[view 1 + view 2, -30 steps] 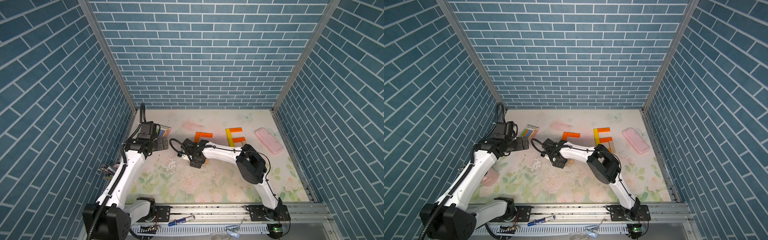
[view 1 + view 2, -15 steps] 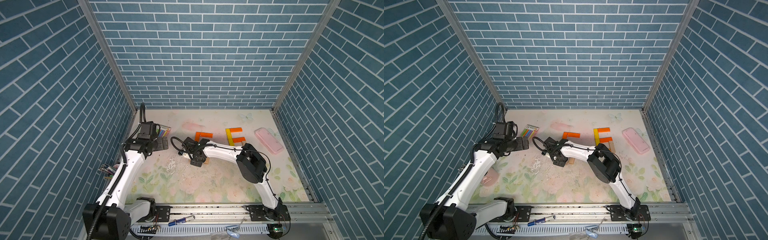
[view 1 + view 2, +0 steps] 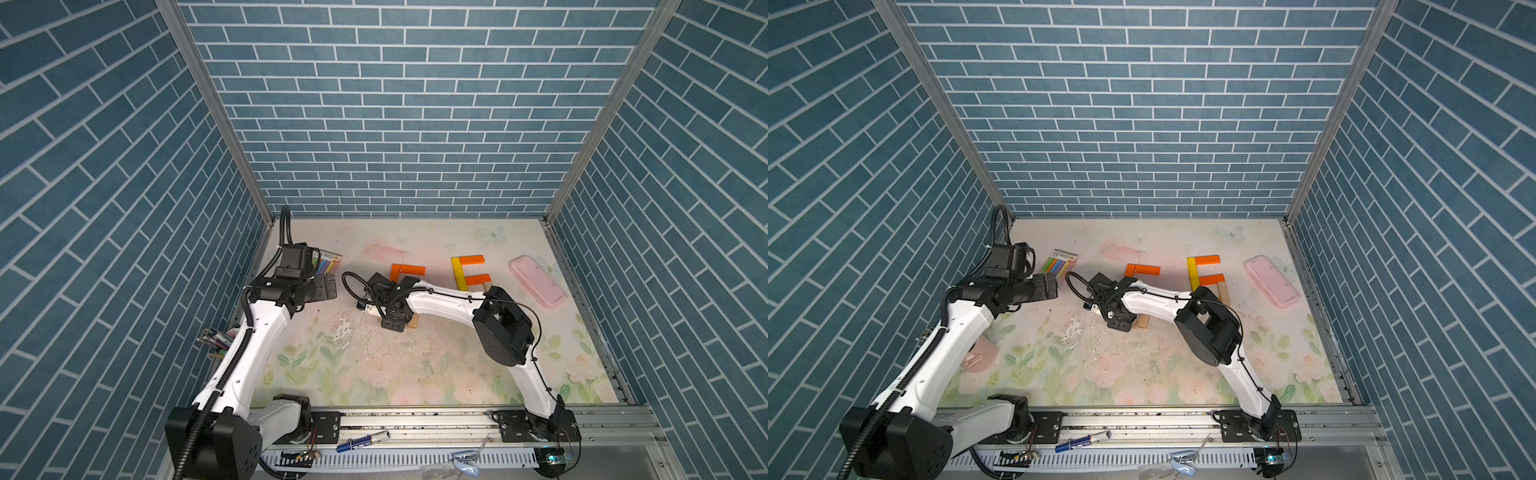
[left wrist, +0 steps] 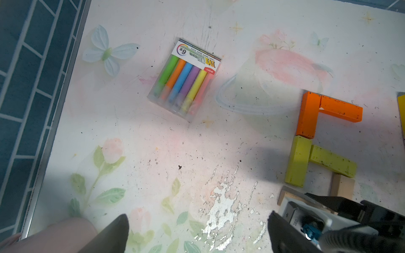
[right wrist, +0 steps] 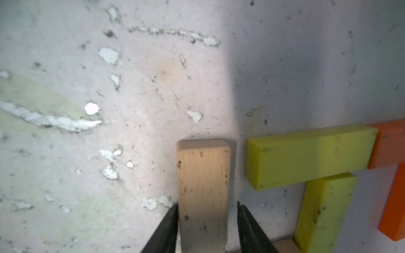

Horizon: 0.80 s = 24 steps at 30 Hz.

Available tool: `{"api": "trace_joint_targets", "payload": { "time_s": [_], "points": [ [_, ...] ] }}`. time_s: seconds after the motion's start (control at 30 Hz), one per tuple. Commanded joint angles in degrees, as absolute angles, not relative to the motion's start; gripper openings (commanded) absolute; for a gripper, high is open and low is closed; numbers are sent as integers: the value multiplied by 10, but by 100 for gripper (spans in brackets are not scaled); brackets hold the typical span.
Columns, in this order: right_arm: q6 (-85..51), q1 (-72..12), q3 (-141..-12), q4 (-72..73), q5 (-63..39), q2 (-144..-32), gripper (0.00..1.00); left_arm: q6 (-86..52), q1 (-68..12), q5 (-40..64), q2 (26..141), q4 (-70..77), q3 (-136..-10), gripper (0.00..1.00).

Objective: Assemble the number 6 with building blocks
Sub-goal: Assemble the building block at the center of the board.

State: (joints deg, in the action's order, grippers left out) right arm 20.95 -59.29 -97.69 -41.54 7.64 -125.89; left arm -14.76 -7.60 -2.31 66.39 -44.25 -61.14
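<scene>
Our right gripper is sitting slightly parted around a tan block. One finger is touching its edge and the other is showing a sliver of gap, so we're not really pinching it. The block is lying on the mat, poking out past the fingertips.

Just beside it we're counting two yellow blocks, two orange blocks and a second tan block by the fingers.

Our left gripper is hanging spread wide, nothing between its fingers, well apart from the blocks.

Well beyond the right gripper in a top view, a second cluster is lying: one yellow, two orange, at least one tan.
</scene>
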Motion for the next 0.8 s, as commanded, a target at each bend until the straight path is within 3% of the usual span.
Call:
{"api": "trace_joint_targets", "payload": {
  "time_s": [0.0,0.17,0.3,0.5,0.77],
  "points": [
    [226,-590,-998,-439,97,-1260,52,-154,-71,-25,668,-444,-610,99],
    [205,-592,-1002,-437,101,-1169,55,-155,-71,-22,672,-445,-610,99],
    [142,-590,-915,-369,134,-1056,55,-162,-71,-5,682,-463,-616,98],
    [-79,-563,-726,-263,158,-906,49,-217,-80,77,686,-488,-580,86],
    [-331,-543,-562,-219,150,-833,40,-274,-201,38,714,-435,-491,74]
  ]
}}
